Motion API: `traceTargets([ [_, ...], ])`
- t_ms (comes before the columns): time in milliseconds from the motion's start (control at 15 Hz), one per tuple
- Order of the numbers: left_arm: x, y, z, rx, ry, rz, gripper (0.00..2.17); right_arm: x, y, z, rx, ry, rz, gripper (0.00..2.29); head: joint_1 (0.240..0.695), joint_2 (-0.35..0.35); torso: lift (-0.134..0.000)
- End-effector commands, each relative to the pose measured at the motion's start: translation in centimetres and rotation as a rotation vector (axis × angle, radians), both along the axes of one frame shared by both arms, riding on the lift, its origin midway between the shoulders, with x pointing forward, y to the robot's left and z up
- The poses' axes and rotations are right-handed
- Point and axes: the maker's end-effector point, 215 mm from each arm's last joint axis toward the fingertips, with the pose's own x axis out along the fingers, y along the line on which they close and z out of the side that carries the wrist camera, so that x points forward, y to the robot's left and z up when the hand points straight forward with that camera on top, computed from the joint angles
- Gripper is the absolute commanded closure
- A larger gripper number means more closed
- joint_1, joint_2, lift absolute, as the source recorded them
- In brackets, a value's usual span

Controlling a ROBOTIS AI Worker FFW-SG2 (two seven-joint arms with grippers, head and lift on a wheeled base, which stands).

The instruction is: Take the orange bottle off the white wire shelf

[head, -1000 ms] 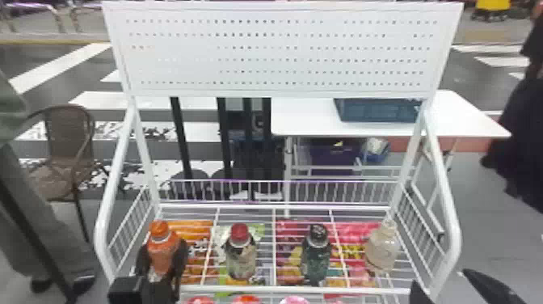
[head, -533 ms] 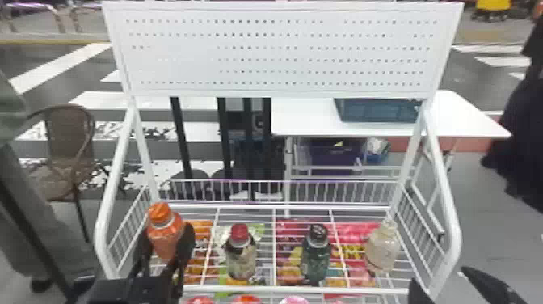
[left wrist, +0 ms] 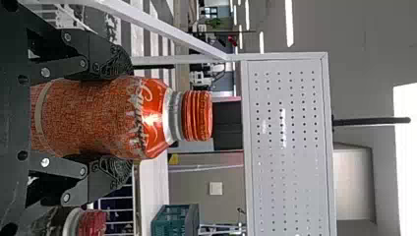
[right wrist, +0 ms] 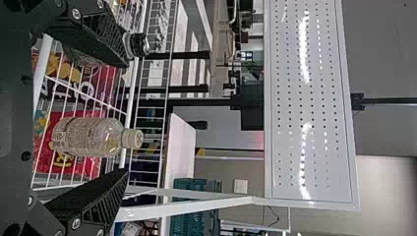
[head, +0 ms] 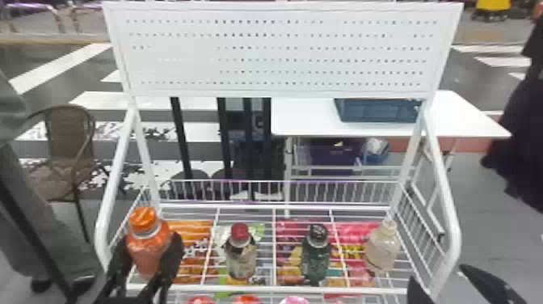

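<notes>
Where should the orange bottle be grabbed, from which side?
Probably around the body of the orange bottle, below its cap, from the front, as the left end effector holds it: it stands upright, its round body wider than the cap.

A side rail (head: pixel 114 174) (slanting) and red-capped bottle (head: pixel 240 258) flank left hand (head: pixel 150 239).

The capped bottle (left wrist: pixel 108 118) is orange; the shelf (head: pixel 266 289) white.

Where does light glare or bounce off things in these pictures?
Right wrist view: broken white streaks across the perforated panel; left wrist view: a bright highlight on the shoulder of the orange bottle; head view: the panel's holes partly washed out.
</notes>
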Motion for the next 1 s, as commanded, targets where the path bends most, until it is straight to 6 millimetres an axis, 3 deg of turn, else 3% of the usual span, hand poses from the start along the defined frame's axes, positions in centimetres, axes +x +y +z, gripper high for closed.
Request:
traceTargets([
  [0,-2.1,0.8,0.1,0.012,0.033,0.014,0.69,0.0,-0.3,-0.1,-0.001,0.003,-0.003,0.14,0.499,0.000,0.000],
  [267,-4.1,1.9,1.4,0.022,0.028,0.042,0.69,-0.2,-0.4,0.2,-0.002,0.001,0.000,0.14,0.499,0.000,0.000],
  [933,-4.3,1.3,2.0,0.013,0.015,0.040,0.69,-0.7,-0.2,0.2,0.005,0.006,-0.003,0.14,0.499,0.000,0.000],
])
